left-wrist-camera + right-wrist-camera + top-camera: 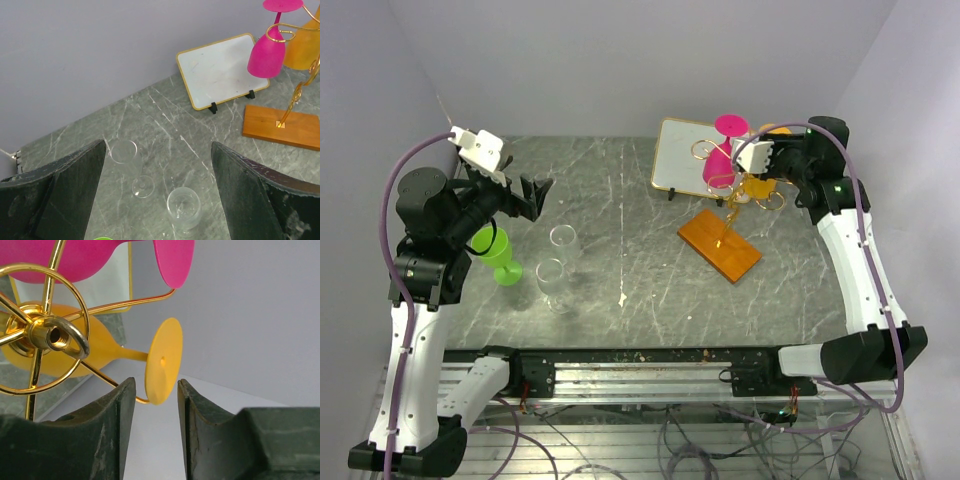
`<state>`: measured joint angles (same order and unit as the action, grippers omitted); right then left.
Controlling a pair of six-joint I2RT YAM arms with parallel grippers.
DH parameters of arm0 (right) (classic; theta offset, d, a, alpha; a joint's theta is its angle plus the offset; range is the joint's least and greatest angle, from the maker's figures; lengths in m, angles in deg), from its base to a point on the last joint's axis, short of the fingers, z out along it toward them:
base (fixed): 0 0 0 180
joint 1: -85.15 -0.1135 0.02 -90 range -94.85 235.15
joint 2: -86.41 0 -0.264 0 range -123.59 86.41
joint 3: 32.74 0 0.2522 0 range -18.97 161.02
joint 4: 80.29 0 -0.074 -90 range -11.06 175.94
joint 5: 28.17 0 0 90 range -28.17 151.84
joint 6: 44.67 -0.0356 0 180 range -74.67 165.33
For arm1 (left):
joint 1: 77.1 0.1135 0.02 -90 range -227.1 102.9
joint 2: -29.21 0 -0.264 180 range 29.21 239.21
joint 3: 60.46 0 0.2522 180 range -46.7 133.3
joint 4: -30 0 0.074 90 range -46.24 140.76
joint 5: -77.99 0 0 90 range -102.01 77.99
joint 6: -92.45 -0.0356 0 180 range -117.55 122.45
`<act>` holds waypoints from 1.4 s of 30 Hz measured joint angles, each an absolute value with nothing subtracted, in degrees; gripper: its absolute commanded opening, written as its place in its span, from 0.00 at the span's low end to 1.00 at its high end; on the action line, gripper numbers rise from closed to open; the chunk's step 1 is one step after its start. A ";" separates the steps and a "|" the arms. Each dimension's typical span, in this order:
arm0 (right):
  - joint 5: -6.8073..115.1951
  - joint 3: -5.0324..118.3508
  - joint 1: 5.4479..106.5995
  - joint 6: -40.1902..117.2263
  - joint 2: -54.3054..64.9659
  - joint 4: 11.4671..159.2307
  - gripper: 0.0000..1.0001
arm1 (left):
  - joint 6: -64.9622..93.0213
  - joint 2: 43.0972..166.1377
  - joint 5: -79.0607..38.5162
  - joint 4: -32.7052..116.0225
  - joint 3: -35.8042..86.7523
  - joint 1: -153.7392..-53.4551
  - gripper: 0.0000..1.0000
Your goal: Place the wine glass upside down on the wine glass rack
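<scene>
From overhead I see the wine glass rack (720,245) standing right of centre on the table (640,290). The yellow wine glass (757,187) and a pink glass (718,165) hang among its gold arms, and the right gripper (765,148) is up at the rack's top, though I cannot make out its jaws from here. The left gripper (538,197) hovers well apart on the left, near a green glass (498,250) and two clear glasses (563,240). The left wrist camera adds what the overhead hides: its fingers (65,190) are spread wide on nothing, and the pink and yellow bowls hang mouth-down beside a gold-framed panel (220,67). The right wrist camera gives the close detail. The yellow glass's foot sits between the right fingers (115,430), which stand narrowly apart. A gap shows on the foot's left side; on its right side I cannot tell whether the finger touches. The rack's gold hub (50,335) crowds in at left.
</scene>
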<state>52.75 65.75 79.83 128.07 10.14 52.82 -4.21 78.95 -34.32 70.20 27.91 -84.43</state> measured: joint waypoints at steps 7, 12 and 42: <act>52.05 65.75 79.85 127.53 10.80 52.56 0.44 | -4.45 78.92 -34.32 70.22 27.78 -84.43 0.97; 50.66 65.78 79.83 126.96 11.17 51.84 0.46 | -4.64 78.92 -34.32 70.22 27.78 -84.43 0.97; 46.63 72.09 79.85 105.43 18.62 51.38 0.60 | -5.25 77.24 -19.76 70.22 26.62 -84.15 0.98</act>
<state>46.63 72.09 79.85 105.43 18.62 51.38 -5.25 77.24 -19.76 70.22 26.62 -84.15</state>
